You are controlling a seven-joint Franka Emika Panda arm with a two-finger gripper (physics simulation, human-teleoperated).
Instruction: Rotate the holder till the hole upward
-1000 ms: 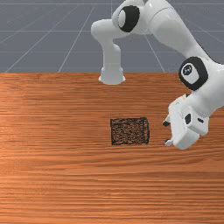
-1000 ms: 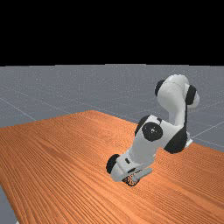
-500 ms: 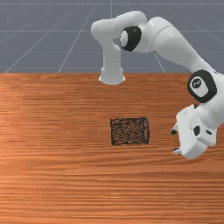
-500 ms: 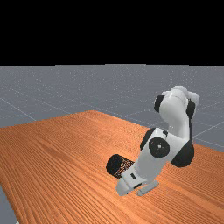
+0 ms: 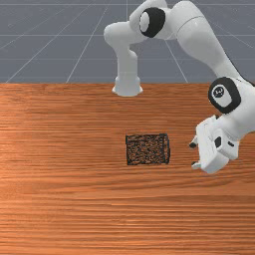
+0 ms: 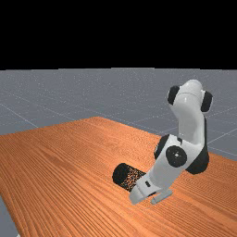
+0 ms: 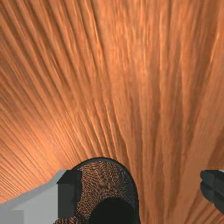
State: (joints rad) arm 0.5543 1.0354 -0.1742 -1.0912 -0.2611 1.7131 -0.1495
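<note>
The holder, a black mesh cylinder, lies on its side on the table in the front view (image 5: 147, 149), the far view (image 6: 123, 175) and the wrist view (image 7: 106, 179). Its rim end appears to face my hand. At the front view's right of that end, my gripper (image 5: 193, 155) stands open, its fingers apart with a gap of wood between them and the holder. In the far view the gripper (image 6: 152, 198) overlaps the holder's near end. In the wrist view one finger of the gripper (image 7: 141, 189) covers part of the holder's rim; the other stands over bare wood.
The wooden table (image 5: 74, 199) spreads around the holder on all sides. Behind it, at the table's back edge, stands the arm's base (image 5: 127, 87). The forearm reaches down along the front view's right side.
My hand first moved away from the holder, toward the front view's right and bottom, then came partly back toward the left and top. The holder lies as before, and the fingers remain apart.
</note>
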